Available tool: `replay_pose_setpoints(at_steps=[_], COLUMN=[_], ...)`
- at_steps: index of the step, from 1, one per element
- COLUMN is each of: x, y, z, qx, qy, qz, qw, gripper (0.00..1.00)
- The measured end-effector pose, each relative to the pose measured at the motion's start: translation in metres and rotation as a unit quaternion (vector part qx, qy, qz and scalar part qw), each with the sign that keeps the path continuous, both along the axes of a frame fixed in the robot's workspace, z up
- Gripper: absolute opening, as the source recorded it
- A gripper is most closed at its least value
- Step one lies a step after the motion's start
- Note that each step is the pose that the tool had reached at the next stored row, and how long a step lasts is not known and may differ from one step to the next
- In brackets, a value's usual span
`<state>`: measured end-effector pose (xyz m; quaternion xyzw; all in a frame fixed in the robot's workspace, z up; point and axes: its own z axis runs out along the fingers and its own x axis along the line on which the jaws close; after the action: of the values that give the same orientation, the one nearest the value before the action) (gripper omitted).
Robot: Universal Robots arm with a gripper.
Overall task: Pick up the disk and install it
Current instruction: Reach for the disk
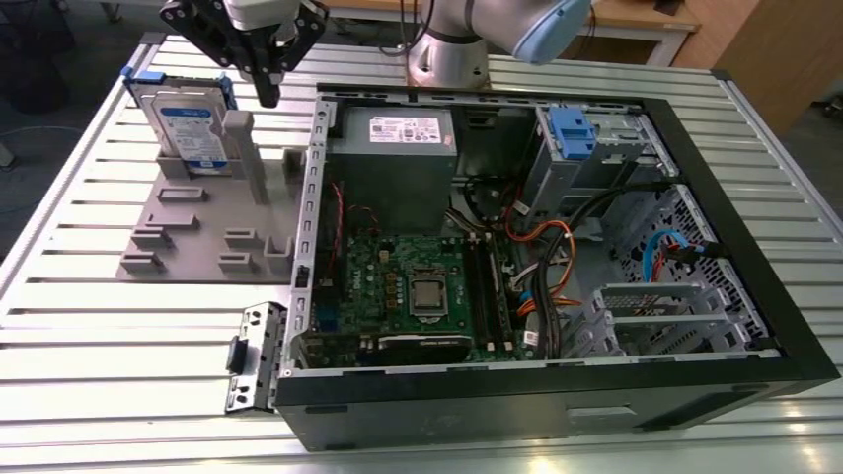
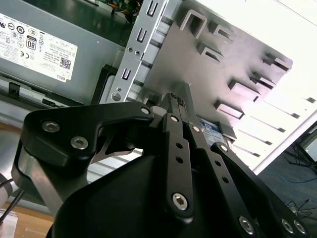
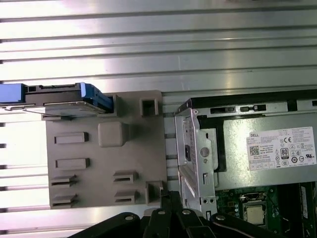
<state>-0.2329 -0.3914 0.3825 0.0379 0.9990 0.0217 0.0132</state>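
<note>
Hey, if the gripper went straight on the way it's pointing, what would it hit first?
The gripper would likely meet the grey fixture plate first, near its edge beside the computer case; depth is unclear. The disk stands off that line.

your arm (image 1: 534, 28) bends in at the top of the exterior view and reaches toward that view's left. the gripper (image 1: 268, 94) hangs pointing straight down, its black linkages spread wide above and narrowing to the tips. in the second wrist view the fingers (image 2: 178, 106) lie pressed together, with nothing between them.
</note>
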Motion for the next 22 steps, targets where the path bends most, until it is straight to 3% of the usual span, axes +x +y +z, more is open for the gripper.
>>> replay_pose_setpoints(at_steps=[22], x=[-0.0166], y=[0.0014], z=[-0.0047], qx=[0.0000], qy=[0.0000], qz=[0.000], qw=[1.00000], gripper=[0.10])
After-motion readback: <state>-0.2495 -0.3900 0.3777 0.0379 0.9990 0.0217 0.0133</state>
